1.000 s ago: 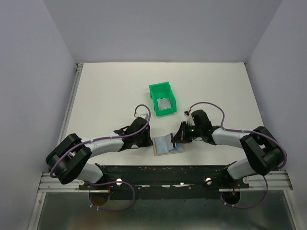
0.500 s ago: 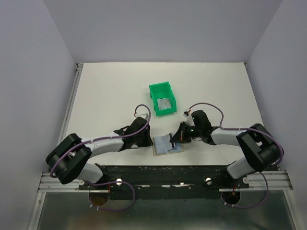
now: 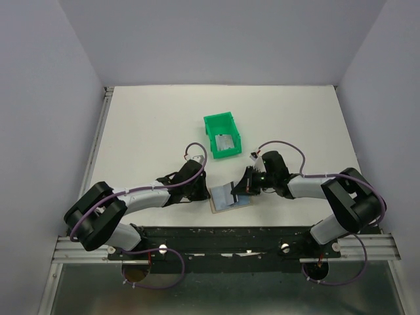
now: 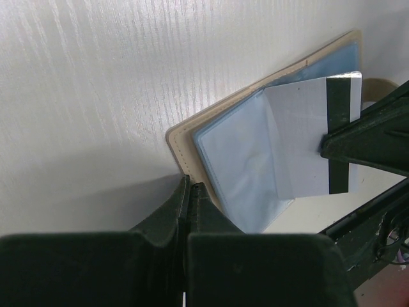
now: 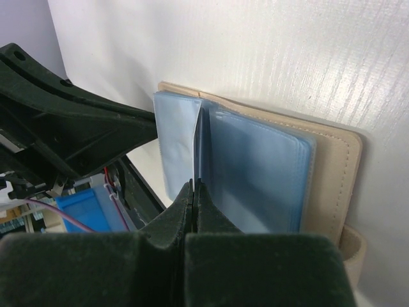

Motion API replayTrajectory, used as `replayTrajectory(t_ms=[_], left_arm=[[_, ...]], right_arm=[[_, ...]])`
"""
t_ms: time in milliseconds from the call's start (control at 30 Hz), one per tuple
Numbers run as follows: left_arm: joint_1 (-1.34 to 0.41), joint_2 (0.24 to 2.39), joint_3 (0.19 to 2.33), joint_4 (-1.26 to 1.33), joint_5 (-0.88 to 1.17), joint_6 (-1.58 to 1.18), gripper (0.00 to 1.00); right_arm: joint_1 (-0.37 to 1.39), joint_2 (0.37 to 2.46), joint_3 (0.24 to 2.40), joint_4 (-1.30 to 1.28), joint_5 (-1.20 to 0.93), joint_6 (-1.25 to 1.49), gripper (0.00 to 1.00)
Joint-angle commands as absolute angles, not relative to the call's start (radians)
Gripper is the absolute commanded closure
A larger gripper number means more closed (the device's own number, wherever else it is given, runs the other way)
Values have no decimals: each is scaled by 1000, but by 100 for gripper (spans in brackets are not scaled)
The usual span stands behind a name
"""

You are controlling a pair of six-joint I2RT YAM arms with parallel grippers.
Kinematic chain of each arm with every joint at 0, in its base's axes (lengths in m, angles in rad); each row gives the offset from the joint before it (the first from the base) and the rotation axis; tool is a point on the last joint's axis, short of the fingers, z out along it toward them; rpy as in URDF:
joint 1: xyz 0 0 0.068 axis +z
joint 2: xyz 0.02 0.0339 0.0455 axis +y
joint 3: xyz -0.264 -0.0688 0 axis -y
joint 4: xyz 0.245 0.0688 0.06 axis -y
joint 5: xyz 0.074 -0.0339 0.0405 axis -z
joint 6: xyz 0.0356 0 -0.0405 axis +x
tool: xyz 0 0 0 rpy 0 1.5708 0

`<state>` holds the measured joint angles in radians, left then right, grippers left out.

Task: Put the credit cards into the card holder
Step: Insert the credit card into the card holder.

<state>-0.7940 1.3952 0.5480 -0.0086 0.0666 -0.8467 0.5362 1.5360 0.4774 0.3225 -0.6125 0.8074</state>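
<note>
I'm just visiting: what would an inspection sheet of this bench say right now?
Surface: white table, no spills seen.
Job's things: tan folding card holder lying open, blue sleeves up; silver card with dark stripe above it; second silver card inside green plastic bin.
Clutter: the bin, nothing else seen.
Pincers: left pincer shut at holder's corner; right pincer shut on striped card.
Cables: purple cables, one loop behind each pincer.
Surroundings: plain grey walls.

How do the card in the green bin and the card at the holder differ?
The bin card lies loose in the green bin; the right gripper pinches the striped card over the open card holder. The striped card shows a dark stripe; the bin card, none visible. Both are grey.
</note>
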Motion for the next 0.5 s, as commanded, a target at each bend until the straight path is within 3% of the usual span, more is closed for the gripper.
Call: replayTrajectory(t_ms=[0, 467], left_arm=[[-799, 1417, 563, -5, 84, -844, 100], [-799, 1434, 578, -6, 92, -844, 100]], right_arm=[[537, 1565, 460, 368, -663, 819, 99], [540, 1514, 433, 276, -650, 793, 99]])
